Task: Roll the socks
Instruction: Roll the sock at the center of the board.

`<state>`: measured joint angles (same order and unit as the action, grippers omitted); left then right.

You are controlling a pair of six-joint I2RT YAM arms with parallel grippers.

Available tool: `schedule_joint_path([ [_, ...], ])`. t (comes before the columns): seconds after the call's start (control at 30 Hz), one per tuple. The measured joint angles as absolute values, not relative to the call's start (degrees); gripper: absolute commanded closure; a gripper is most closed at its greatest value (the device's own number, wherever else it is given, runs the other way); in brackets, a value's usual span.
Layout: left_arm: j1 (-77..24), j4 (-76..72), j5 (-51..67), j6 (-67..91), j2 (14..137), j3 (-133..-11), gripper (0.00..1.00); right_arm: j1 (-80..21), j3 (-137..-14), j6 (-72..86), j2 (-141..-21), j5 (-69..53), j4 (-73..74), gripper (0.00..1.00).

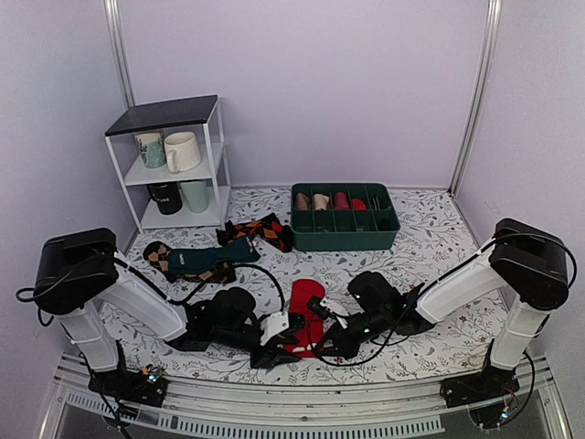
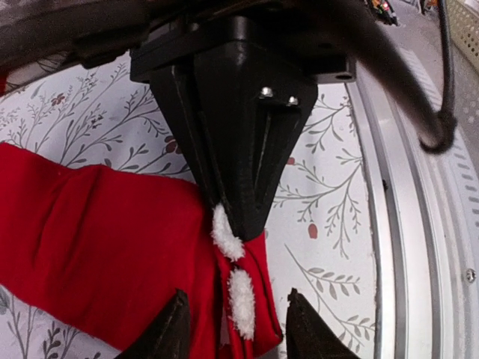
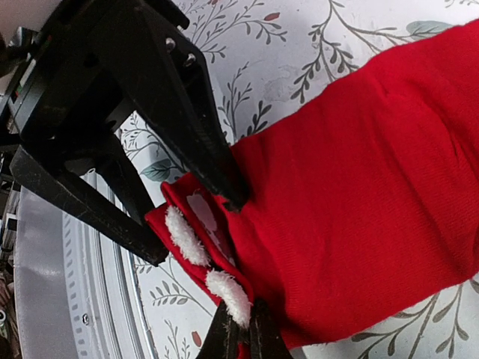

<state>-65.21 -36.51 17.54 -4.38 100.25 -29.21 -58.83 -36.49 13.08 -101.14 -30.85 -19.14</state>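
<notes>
A: The left gripper (image 2: 236, 333)?
B: It straddles the near end of the socks (image 1: 306, 302), jaws apart; whether it grips, I cannot tell.
A: Where are the socks?
B: Near centre of the table (image 1: 439, 265), between the grippers.
A: The right gripper (image 3: 241, 329)?
B: Clamped on that same end. Whether 1 or 2 socks lie there is unclear.

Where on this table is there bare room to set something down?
Bare mat lies between the green bin and the right arm, and right of the bin. Crowded around the red socks and the teal sock by the shelf.
</notes>
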Motion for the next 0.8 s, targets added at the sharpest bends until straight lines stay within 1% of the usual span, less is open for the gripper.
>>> schedule_joint_path([
  [0.03,-65.2,-36.5,17.3,-4.3,100.2,-29.2,0.59,-58.8,-36.5,13.1,-101.1,-30.9,-19.1,1.0],
  [0.07,-65.2,-36.6,17.1,-4.2,100.2,-29.2,0.64,-58.8,-36.5,13.1,-101.1,-30.9,-19.1,1.0],
  [0.13,-65.2,-36.6,16.8,-3.7,100.2,-29.2,0.77,-58.8,-36.5,13.1,-101.1,-31.1,-19.1,1.0],
  [0.23,-65.2,-36.6,16.5,-3.1,100.2,-29.2,0.93,-58.8,-36.5,13.1,-101.1,-31.5,-18.9,1.0],
  [0.3,-65.2,-36.6,16.3,-2.9,100.2,-29.2,1.0,-58.8,-36.5,13.1,-101.1,-31.7,-18.9,1.0],
  [0.4,-65.3,-36.8,15.7,-2.0,100.2,-29.1,1.0,-58.8,-36.5,13.1,-101.1,-31.8,-18.8,1.0],
  [0.43,-65.3,-36.8,15.6,-1.7,100.2,-29.1,1.0,-58.8,-36.5,13.0,-101.1,-31.8,-18.8,0.98],
  [0.47,-65.3,-36.8,15.5,-1.3,100.2,-29.1,1.0,-58.8,-36.5,13.0,-101.1,-31.8,-18.8,0.94],
  [0.57,-65.3,-36.8,15.1,0.8,100.3,-28.9,1.0,-58.8,-36.5,12.3,-101.1,-31.8,-18.9,0.73],
  [0.6,-65.3,-36.9,15.0,1.6,100.3,-28.7,1.0,-58.8,-36.5,12.0,-100.9,-31.7,-18.9,0.69],
  [0.7,-65.3,-37.5,15.1,4.5,100.3,-28.1,1.0,-59.0,-34.6,10.8,-98.3,-29.3,-20.8,0.61],
  [0.73,-65.3,-37.7,15.2,5.7,100.3,-27.8,1.0,-59.0,-32.8,10.2,-96.7,-28.2,-22.6,0.6],
  [0.8,-65.3,-38.2,15.6,7.4,100.3,-27.5,1.0,-59.0,-28.6,8.8,-93.6,-26.1,-27.3,0.53],
])
